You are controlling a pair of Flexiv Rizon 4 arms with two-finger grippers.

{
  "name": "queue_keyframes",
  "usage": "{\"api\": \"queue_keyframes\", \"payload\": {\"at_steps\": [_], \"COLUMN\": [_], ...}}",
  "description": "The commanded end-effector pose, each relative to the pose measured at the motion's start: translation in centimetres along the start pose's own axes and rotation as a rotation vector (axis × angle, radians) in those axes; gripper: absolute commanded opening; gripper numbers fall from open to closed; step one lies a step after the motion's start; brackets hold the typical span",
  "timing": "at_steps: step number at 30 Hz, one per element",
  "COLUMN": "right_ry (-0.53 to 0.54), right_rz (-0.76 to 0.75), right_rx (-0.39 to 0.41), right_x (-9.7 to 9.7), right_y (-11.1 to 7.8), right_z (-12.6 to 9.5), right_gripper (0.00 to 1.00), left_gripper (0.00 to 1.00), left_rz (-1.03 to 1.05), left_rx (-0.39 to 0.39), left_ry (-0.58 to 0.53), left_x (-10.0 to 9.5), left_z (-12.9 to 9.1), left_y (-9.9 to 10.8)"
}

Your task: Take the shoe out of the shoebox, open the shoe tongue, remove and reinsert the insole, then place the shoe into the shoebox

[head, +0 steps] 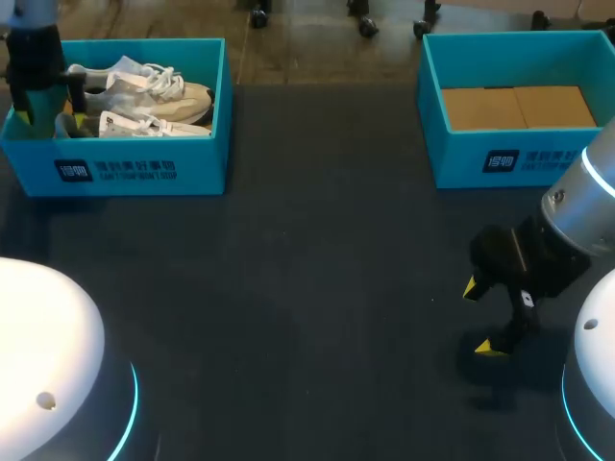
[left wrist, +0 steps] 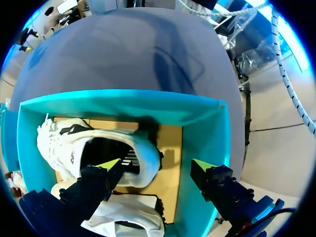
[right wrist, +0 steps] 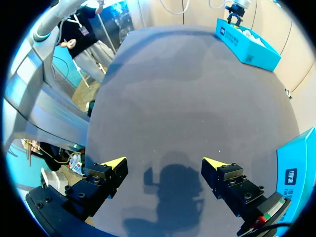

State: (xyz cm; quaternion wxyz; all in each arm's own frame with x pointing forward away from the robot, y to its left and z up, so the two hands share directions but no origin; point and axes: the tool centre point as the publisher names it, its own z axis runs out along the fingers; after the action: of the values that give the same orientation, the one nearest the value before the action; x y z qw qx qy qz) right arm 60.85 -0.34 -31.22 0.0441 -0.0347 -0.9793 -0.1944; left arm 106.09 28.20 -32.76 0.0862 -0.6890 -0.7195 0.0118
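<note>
- The left claw (left wrist: 156, 164) hangs over the left shoebox (head: 144, 168), fingers apart, one tip above the collar of the shoe (left wrist: 98, 143), seemingly lined up to grip it.
- The shoe lies inside that box, not yet lifted.
- The right claw (head: 481, 318), fingers apart, hovers over the tabletop (head: 307, 269), likely ready to assist.

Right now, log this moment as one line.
left gripper open over shoe in shoebox | right gripper open above table | shoe not yet out
</note>
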Motion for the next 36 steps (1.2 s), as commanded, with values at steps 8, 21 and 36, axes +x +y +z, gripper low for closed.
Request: {"api": "queue_keyframes", "payload": {"at_steps": [8,21,36], "right_ry": [0.0,0.0,0.0], "right_rz": [-0.001,-0.001,-0.001], "right_rx": [0.0,0.0,0.0], "right_x": [0.0,0.0,0.0], "right_y": [0.0,0.0,0.0], "right_z": [0.1,0.1,0.1], "right_gripper": [1.0,1.0,1.0], "left_gripper": [0.78,0.62,0.58], "left_rz": [0.041,0.061,0.068], "left_rx": [-0.009,-0.006,-0.002], "left_ry": [-0.008,-0.028,-0.042], "left_x": [-0.6,-0.5,-0.7], "left_z": [2.0,3.8,4.9], "left_y": [-0.2,-0.3,-0.5]}}
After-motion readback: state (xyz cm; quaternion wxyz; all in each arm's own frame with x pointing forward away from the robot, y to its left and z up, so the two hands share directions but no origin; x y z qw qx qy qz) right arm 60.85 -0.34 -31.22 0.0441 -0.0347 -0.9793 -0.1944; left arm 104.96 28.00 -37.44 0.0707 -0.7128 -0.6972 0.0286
